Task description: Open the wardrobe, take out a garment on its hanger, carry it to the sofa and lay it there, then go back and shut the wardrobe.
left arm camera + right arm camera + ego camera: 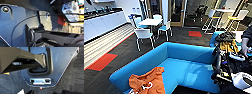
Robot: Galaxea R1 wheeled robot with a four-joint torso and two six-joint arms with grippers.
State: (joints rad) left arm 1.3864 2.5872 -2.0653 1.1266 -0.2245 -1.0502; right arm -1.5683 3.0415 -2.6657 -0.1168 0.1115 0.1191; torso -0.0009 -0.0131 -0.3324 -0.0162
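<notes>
The bright blue L-shaped sofa (184, 67) fills the middle of the head view, just in front of me. The orange garment (146, 81) lies crumpled on the sofa's near left end, draped over the cushion and low back. A thin white piece of the hanger (147, 86) shows on top of the orange cloth. In both wrist views I see my own dark plate and jointed bar above grey carpet, with nothing held that I can make out.
White chairs (143, 33) and a small white table (150, 21) stand beyond the sofa. A counter (101, 22) runs along the left wall. A person with a control rig (247, 37) and a heap of clothes (226, 41) are at the right.
</notes>
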